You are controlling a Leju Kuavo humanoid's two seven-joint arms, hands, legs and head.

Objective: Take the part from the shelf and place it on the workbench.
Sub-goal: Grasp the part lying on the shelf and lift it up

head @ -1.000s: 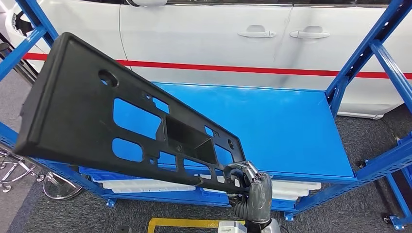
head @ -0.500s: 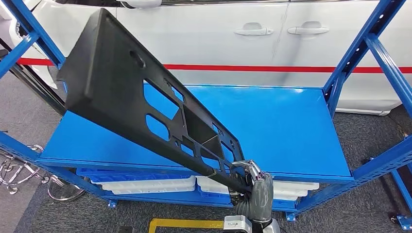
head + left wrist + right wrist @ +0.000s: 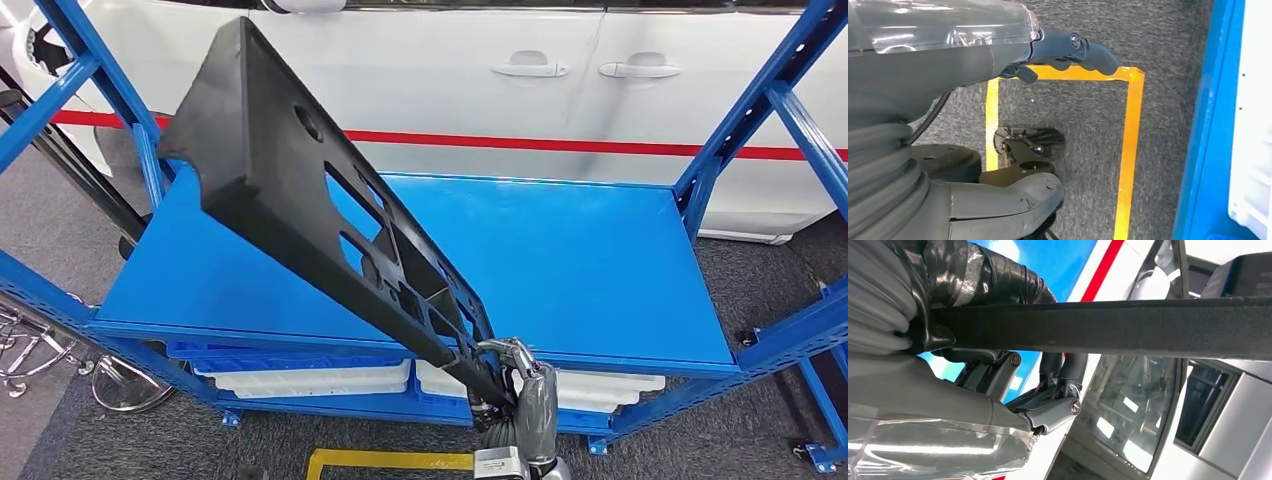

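Since a second ago your long black perforated plastic panel [image 3: 300, 190] has turned edge-on and now stands steeply tilted, its far end high at the left. Your right hand [image 3: 520, 395] grips its near lower end, fingers [image 3: 1063, 365] wrapped round the edge, above the near rim of the blue metal shelf [image 3: 600, 270]. Your left hand [image 3: 1068, 50] hangs over grey carpet and yellow floor tape [image 3: 1128, 150], fingers held open, holding nothing.
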